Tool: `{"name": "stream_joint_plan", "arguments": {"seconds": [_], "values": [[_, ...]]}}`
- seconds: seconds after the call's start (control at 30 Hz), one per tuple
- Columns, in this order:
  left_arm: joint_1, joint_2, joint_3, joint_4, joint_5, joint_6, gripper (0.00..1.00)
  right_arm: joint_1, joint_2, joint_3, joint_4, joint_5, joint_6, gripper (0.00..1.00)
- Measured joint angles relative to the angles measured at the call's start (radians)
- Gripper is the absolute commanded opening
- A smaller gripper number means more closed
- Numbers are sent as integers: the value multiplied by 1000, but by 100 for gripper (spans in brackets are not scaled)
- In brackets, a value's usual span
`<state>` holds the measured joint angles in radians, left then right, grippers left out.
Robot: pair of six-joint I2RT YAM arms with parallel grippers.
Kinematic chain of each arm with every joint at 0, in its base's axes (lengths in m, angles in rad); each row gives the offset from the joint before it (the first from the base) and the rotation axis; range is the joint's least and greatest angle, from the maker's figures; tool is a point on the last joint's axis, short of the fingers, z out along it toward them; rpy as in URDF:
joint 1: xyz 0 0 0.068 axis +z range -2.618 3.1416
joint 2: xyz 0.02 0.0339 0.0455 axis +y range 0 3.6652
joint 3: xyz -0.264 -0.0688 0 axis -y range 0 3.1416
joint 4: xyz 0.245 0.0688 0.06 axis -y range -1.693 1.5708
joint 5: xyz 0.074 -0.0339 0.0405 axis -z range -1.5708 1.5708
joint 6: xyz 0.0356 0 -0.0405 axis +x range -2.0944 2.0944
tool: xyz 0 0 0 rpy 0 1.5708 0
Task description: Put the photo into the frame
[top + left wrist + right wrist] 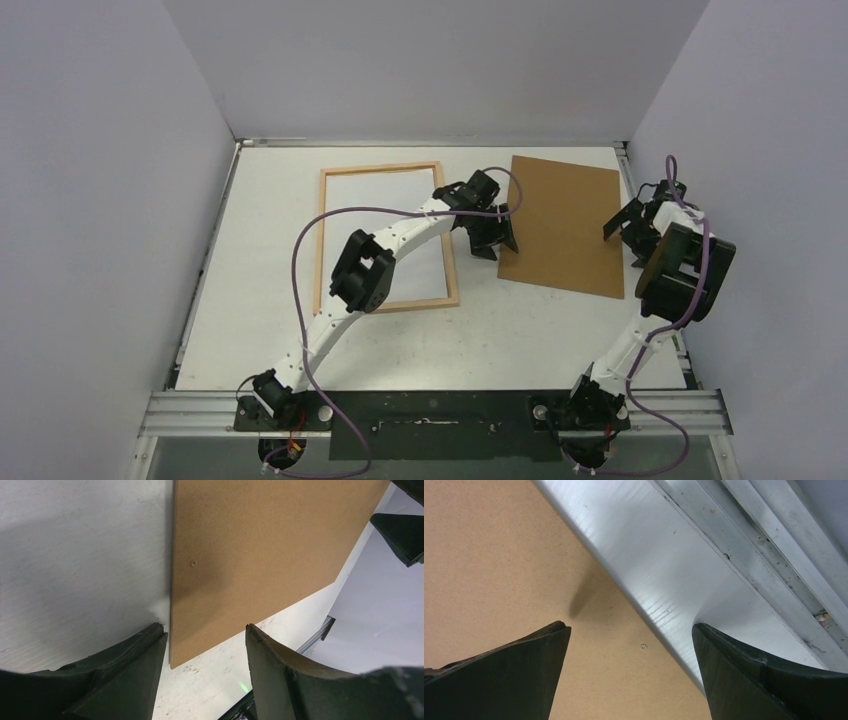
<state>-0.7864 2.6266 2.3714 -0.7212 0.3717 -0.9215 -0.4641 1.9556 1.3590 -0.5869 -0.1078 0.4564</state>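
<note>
Two black fingers (125,675) of the left gripper (204,629) are spread wide and pinching nothing. Its wrist camera puts the near-left corner of the brown backing board (260,555) right in the gap. One finger is over the white table (75,555) and the other is over the board's side. A dark shadow runs along the board's left edge. This view catches a tiny round dimple (193,563) in the board, with the other arm's fingertips poking in at the top right corner.

Over on the right gripper (630,626), the fingers are also parted and grip nothing. Its own camera shows one finger above the board and one above a glossy white strip of table. The board's right edge runs between them, and a grey metal rail (774,545) lies beyond.

From overhead you get the layout the wrist cameras miss. The board lies flat at the far right of the table, with one gripper at each side edge. The frame (388,238), light wood and lying flat, sits just left of the board, and the left arm stretches across its middle. Inside its rails is a rectangle of slightly cooler white. I cannot tell from here whether that is the photo lying face-down or bare table.
</note>
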Motion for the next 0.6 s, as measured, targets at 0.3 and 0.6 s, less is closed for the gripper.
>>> {"name": "stream_joint_plan", "arguments": {"seconds": [0.3, 0.6], "values": [[3, 24, 15, 22, 65, -70, 52, -3, -12, -23, 37, -53, 47, 96], [43, 56, 66, 8, 105, -61, 46, 15, -41, -67, 77, -105, 112, 95]]}}
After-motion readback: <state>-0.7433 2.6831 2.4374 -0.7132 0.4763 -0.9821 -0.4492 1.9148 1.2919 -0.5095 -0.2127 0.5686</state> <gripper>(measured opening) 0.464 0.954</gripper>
